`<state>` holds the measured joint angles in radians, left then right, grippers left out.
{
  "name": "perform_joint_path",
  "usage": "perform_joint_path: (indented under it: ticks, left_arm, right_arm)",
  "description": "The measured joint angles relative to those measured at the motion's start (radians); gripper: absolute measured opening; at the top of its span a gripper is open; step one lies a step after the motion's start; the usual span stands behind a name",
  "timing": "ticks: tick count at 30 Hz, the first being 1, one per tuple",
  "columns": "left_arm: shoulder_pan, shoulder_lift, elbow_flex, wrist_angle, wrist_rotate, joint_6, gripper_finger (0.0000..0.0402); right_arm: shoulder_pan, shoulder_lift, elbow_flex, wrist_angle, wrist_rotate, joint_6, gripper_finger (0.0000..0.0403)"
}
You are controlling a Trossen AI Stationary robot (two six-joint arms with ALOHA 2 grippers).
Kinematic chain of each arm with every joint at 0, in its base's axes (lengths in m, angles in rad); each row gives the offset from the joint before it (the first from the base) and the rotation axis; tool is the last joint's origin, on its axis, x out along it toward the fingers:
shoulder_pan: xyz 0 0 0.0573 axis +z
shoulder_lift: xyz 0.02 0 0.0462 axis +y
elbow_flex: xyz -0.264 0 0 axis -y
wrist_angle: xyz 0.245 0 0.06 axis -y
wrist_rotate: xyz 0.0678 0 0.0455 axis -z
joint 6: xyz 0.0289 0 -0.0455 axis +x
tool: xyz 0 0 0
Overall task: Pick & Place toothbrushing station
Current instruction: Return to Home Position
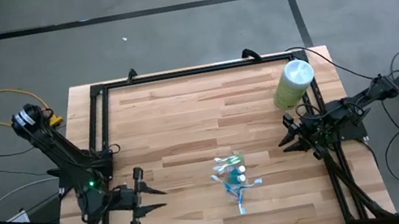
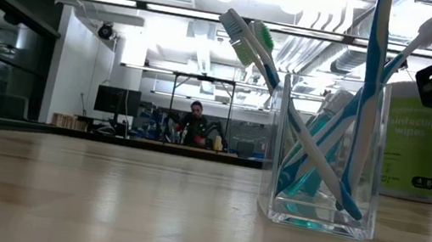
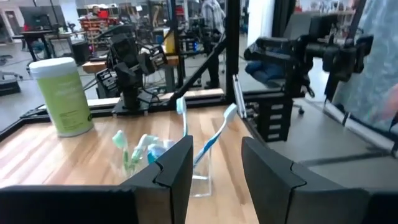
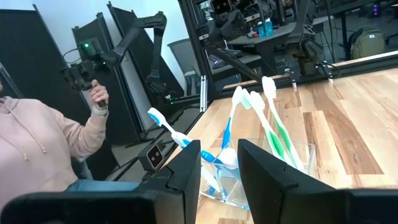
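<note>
- The left gripper [image 1: 164,198] is seen near the worktop's left edge, its two dark fingers held apart with nothing between them.
- The right gripper [image 1: 284,134] is placed near the right edge, facing inward, its fingers likewise apart and empty.
- Between the two, well apart from both, the small clear rectangular plastic tray [image 2: 313,220] stands upright on the light wooden plank worktop [image 1: 183,115]. It lies roughly midway between the left and right edges, nearer the edge lowest in the high view.
- The thin blue-and-white and green-and-white toothbrushes [image 2: 312,165] are all found inside it; none is seen lying loose on the wood.
- The loading is therefore judged finished; only the parking of both arms appears to be left.
- The tray's walls are nearly invisible. The brushes lean crosswise, heads up, well above the rim, and a teal tint shows at its base.
- A tall pale-green cylinder with a white top [image 1: 293,83] stands by the right edge, apart from the tray.
</note>
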<state>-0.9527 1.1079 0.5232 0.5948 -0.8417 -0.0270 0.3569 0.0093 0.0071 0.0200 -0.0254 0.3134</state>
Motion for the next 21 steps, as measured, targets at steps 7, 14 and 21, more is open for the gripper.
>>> perform_joint_path:
  ticks: [7,14,21]
  left_arm:
    - [0.002,-0.110,0.000,-0.200,0.120,0.006,0.0131]
    - [0.001,-0.191,-0.001,-0.357,0.359,0.062,0.0131]
    - [0.001,-0.284,-0.011,-0.486,0.355,0.063,0.0131]
  right_arm:
    - [0.000,0.000,0.000,0.003,-0.003,0.000,0.0098]
    - [0.000,0.000,0.000,0.003,-0.003,0.000,0.0098]
    - [0.000,0.000,0.000,0.004,-0.004,-0.001,0.0098]
